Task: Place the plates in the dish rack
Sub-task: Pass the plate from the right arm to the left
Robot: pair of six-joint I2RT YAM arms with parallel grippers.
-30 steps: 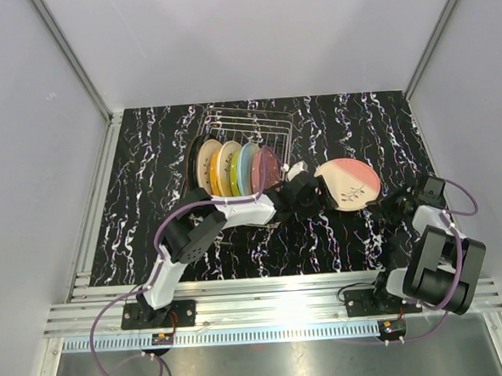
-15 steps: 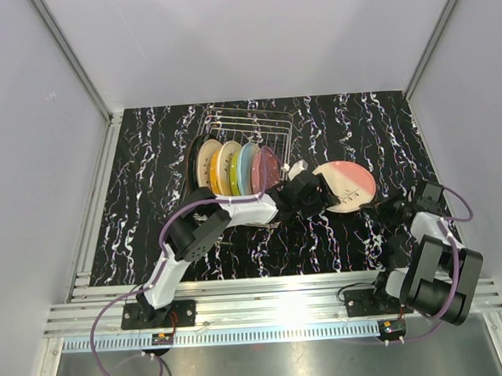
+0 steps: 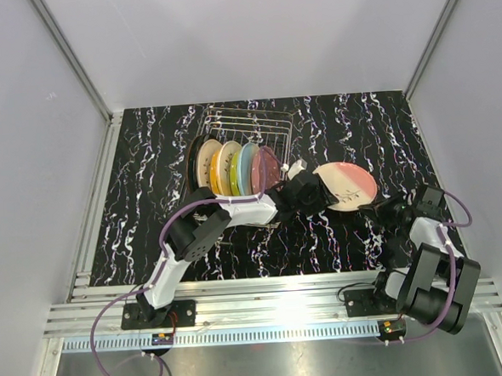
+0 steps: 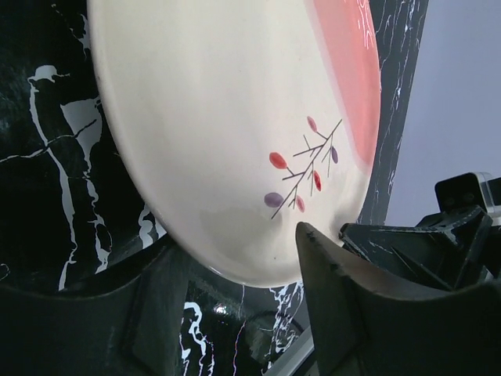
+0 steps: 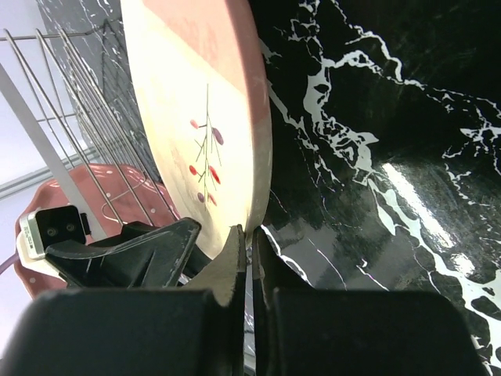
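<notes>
Left hand point(image 4: 235, 247) straddles the lower rim of the cream-and-pink plate point(image 4: 219, 117), though I cannot tell whether it is clamping. The right hand point(image 5: 249, 233) is pinched closed on the same lower rim, a little further right. This plate is tilted, right of centre in the overhead view, just right of the dish rack point(image 3: 251, 124), where other plates point(image 3: 233, 168) stand upright.
</notes>
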